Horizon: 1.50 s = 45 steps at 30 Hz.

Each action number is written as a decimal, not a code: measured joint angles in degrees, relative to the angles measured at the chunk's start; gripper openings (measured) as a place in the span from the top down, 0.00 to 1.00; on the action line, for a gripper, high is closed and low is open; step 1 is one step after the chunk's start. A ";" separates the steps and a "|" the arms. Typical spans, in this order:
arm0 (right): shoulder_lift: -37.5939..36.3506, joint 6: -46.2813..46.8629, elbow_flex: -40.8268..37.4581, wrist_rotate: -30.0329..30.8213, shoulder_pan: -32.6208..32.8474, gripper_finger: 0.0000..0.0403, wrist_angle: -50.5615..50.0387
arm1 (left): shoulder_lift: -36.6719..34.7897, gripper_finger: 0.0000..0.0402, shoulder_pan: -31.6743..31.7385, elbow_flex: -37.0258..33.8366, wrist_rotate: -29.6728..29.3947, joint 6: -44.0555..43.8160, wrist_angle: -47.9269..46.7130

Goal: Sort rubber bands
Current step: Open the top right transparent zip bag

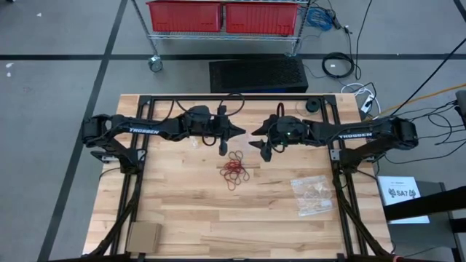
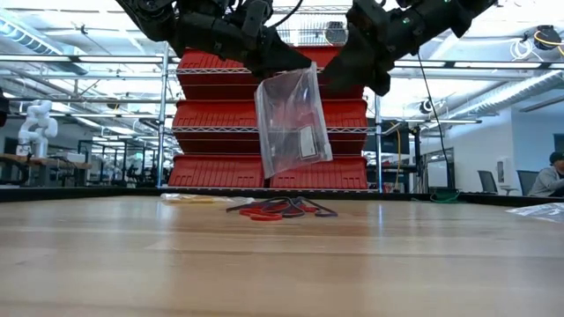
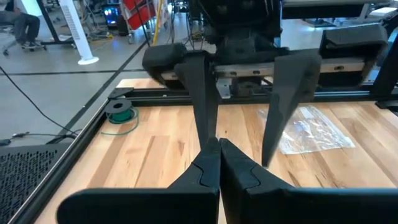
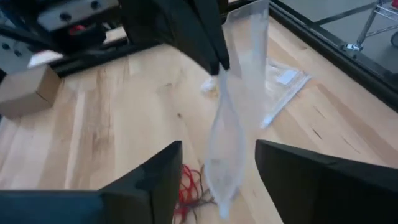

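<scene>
Pinching a bag [image 2: 292,119] hanging long-axis down, left tool [image 2: 302,63] clamped; right tool [image 4: 217,180] agape.

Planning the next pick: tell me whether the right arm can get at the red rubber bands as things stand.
Probably yes. The right gripper is open well above the table, behind and to the right of the rubber bands, with bare table around them. But the clear bag, pinched by the shut left gripper, hangs between its fingers and would need clearing first.

One pile rubber bands [image 1: 235,169], loops too tangled to count. One hanging clear bag [image 2: 292,119], one bag stack [image 1: 314,195]. One cardboard box [image 1: 143,236]. Two pincers.
</scene>
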 joint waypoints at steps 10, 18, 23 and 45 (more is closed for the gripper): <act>1.89 -3.27 0.00 4.19 -0.54 0.58 -1.35 | -0.07 1.00 0.02 1.14 -0.02 0.02 -0.04; 7.07 -6.63 0.00 3.88 -1.86 0.61 6.50 | -0.07 1.00 0.02 1.60 -0.02 0.00 -0.43; 6.90 -7.29 0.00 4.31 -2.23 0.84 5.97 | -0.07 1.00 0.12 1.60 -0.02 0.24 -0.44; -1.23 -9.70 10.34 2.36 -2.19 1.00 -17.41 | -0.07 0.68 2.16 1.57 4.98 2.89 -3.55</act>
